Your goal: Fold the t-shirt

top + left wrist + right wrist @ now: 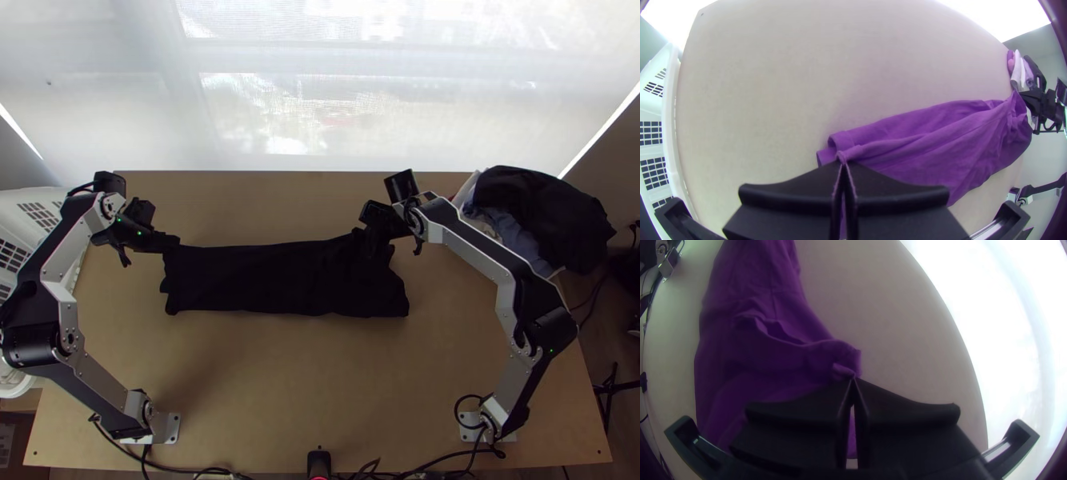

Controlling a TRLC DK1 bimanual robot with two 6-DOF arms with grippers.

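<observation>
Dark t-shirt (272,280) pinched at two places along its far side on the bench (280,384)

The t-shirt lies mid-bench as a long, uneven strip, apparently folded already. The left end effector (842,162) is closed on a small tip of cloth at the far left corner; the right end effector (853,378) grips a pinch of the far side, near the looser right end.

Both bites look shallow, so a hard or fast pull could let a corner slip. If either catches just the upper layer, the strip could peel open. Uneven pulling would skew the next fold, and the slack, creased right end could bunch.

How many layers each grip takes is hard to tell. The underside is hidden, and I cannot pick out collar or sleeves with certainty.
</observation>
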